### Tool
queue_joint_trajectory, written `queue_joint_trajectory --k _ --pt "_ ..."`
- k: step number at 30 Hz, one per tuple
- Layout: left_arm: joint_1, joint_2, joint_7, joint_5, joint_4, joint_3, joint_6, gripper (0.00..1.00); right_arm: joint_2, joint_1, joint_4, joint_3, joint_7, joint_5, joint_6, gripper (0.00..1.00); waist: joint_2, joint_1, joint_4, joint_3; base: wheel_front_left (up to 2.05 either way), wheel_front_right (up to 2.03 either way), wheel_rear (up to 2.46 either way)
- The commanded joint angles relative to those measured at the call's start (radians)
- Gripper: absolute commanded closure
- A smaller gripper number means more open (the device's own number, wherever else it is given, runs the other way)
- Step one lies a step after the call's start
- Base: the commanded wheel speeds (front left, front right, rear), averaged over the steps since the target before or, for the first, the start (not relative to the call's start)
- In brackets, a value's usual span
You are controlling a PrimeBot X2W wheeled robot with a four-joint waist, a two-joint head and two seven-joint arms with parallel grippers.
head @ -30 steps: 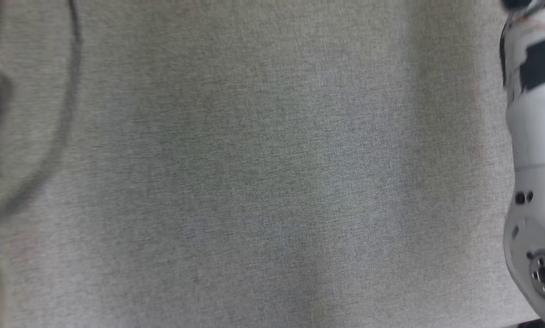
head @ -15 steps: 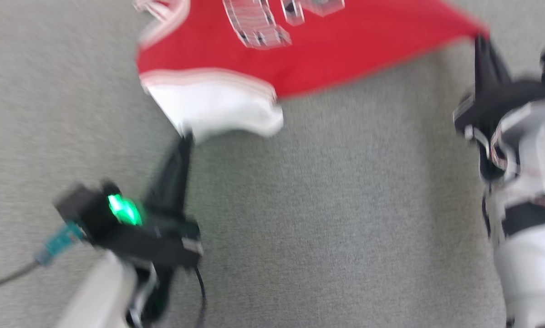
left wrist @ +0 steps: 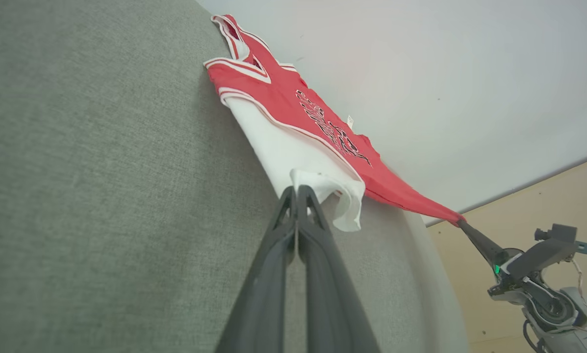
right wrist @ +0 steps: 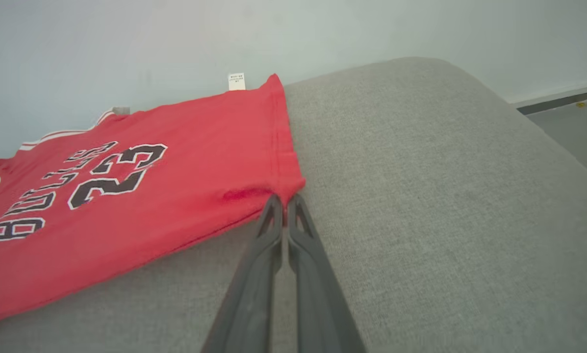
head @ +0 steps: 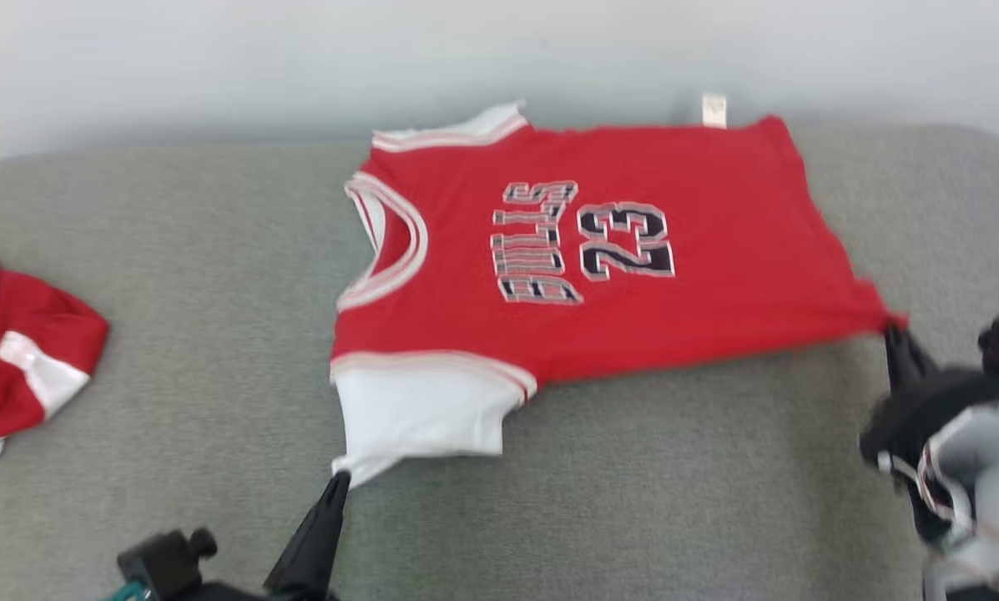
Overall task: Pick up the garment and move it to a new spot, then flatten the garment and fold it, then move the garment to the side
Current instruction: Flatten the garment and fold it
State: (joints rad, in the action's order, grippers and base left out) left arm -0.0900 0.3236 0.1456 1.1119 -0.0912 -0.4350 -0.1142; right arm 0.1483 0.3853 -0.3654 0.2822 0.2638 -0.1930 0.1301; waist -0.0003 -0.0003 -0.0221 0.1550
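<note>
Red jersey flat on couch

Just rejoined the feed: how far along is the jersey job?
Done: the jersey lies spread face-up on the grey cushion. In hand: the left gripper pinches its white sleeve, the right gripper a hem corner, holding it taut. Left: folding, then moving it aside.

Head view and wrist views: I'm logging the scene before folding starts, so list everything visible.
jersey: one, red with white sleeve, spread over the surface, centre.
label: one, white, jersey's far edge.
second garment: one, red and white, crumpled at far left.
cushioned surface: one, grey, under both garments.
wall: one, pale, behind.
left gripper: one, dark, shut on the jersey's white sleeve.
right gripper: one, dark, shut on the jersey's red hem corner.
</note>
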Motion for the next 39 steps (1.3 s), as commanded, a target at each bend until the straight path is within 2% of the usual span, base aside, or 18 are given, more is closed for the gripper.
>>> queue_joint_trajectory --k 1,3,7,12,18,23,28,32,39 --pt "0.036 0.016 -0.002 0.010 0.015 0.010 0.009 1.00 -0.010 -0.060 0.047 0.010 0.042 0.013 0.001 1.00 0.0003 0.0003 0.035 -0.039 0.00 0.00 0.00" --pt "0.051 0.022 -0.003 0.010 0.023 0.011 0.013 1.00 -0.018 -0.092 0.077 0.007 0.074 0.014 0.001 1.00 0.0003 0.0003 0.037 -0.040 0.00 0.00 0.00" --pt "0.099 0.040 -0.014 0.017 0.052 0.006 0.030 1.00 -0.045 -0.218 0.204 0.020 0.203 -0.011 0.001 1.00 0.0003 0.0003 0.042 -0.041 0.00 0.00 0.00" --pt "0.152 0.051 -0.040 0.037 0.073 -0.002 0.057 1.00 -0.072 -0.349 0.377 0.048 0.335 0.018 0.001 1.00 0.0003 0.0003 0.039 -0.038 0.00 0.00 0.00" --pt "0.216 0.090 -0.108 0.060 0.105 -0.021 0.090 1.00 -0.091 -0.427 0.517 0.085 0.394 0.038 0.001 1.00 0.0003 0.0003 0.029 -0.025 0.00 0.00 0.00" --pt "0.224 0.108 -0.119 0.059 0.143 -0.020 0.099 1.00 -0.096 -0.467 0.558 0.082 0.423 0.028 0.001 1.00 0.0003 0.0003 0.030 -0.017 0.00 0.00 0.00" --pt "0.144 0.081 -0.077 0.036 0.168 0.001 0.071 1.00 -0.098 -0.426 0.563 0.087 0.374 -0.026 0.001 1.00 0.0003 0.0003 0.028 -0.006 0.00 0.00 0.00" --pt "0.019 0.053 -0.070 0.004 0.139 -0.002 0.060 1.00 -0.099 -0.377 0.545 0.063 0.347 -0.007 0.001 1.00 0.0003 0.0003 0.030 0.014 0.00 0.00 0.00" --pt "-0.230 -0.011 -0.016 -0.106 0.008 -0.007 0.064 1.00 -0.098 -0.243 0.484 0.026 0.310 0.026 0.001 1.00 0.0003 0.0003 0.029 0.084 0.00 0.00 0.00"
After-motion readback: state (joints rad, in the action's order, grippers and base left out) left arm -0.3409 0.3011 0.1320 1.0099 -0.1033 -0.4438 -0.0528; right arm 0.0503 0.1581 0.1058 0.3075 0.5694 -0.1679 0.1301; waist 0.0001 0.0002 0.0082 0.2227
